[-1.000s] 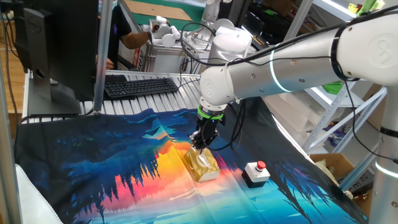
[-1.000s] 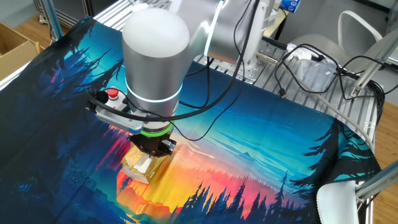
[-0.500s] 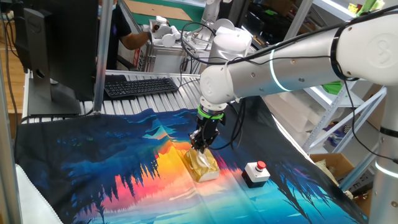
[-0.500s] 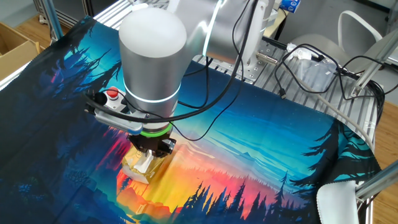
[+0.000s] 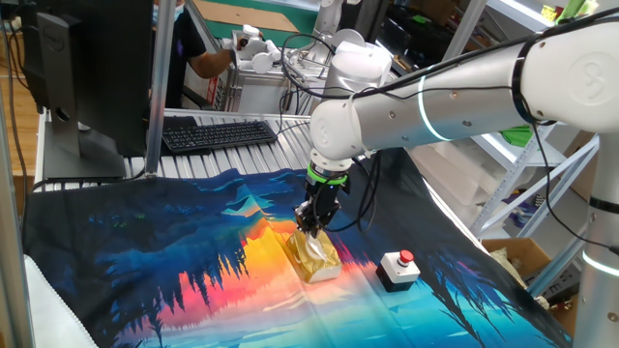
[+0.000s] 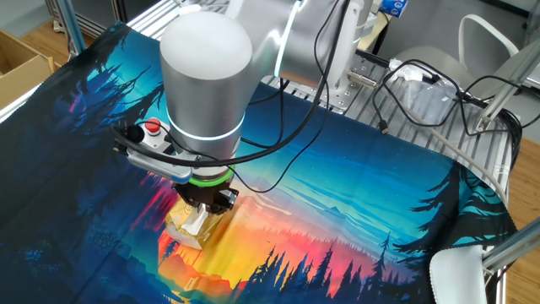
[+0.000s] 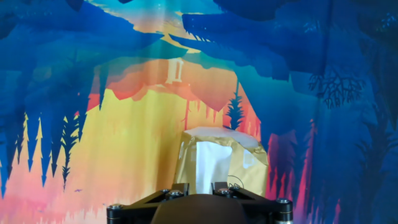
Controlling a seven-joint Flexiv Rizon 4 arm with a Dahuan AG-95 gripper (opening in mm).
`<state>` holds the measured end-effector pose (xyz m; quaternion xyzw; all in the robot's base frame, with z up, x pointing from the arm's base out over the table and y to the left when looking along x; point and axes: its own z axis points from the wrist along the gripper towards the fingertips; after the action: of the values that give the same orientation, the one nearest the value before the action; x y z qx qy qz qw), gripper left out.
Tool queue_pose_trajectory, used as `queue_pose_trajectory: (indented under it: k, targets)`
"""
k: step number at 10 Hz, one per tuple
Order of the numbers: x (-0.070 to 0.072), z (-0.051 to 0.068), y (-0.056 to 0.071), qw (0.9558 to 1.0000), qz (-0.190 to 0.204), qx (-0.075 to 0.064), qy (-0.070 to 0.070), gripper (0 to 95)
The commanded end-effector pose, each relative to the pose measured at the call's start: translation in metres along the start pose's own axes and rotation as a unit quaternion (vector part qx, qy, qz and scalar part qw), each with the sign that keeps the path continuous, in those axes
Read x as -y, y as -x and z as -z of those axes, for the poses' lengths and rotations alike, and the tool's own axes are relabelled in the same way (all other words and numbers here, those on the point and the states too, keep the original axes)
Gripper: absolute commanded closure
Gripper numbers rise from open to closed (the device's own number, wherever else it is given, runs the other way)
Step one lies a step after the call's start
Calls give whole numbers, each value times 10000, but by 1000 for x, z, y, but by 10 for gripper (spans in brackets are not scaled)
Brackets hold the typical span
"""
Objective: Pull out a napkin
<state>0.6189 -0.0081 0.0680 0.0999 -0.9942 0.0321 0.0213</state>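
Printed cloth (image 5: pixel 145 261) in blues, orange and yellow covers the table, and over it we see the big white arm (image 5: pixel 435 97) reaching down to the gold pack (image 5: pixel 314 259), which lies on the orange part of the cloth. To the right of the pack in one fixed view sits the grey box with a red button (image 5: pixel 397 269), near but apart from it. A black keyboard (image 5: pixel 218 133) lies at the far side on the slatted bench. The gripper (image 5: pixel 311 227) is down at the top of the pack; in the hand view the gripper (image 7: pixel 198 186) sits right over the white strip, and its tips show just above the bottom edge with a small gap between them, but we cannot tell whether they are pinching paper. The pack is the only container here: its top opening shows the napkin (image 7: pixel 212 165) as a white band of tissue, partly drawn out, with more sheets presumably folded beneath. From here we judge three risks. If the tips catch foil rather than tissue, the whole pack would lift with the arm, since nothing holds it down. If they nip only a thin edge, the soft sheet could tear or slip free. A slanted pull could drag the pack across the cloth towards the button box.
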Motion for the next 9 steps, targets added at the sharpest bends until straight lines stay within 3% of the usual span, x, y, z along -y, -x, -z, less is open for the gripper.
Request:
queue_pose_trajectory:
  k: [1,9]
  targets:
    - [0,0,0,10000,-7,26,12,760]
    - [0,0,0,10000,-47,23,35,760]
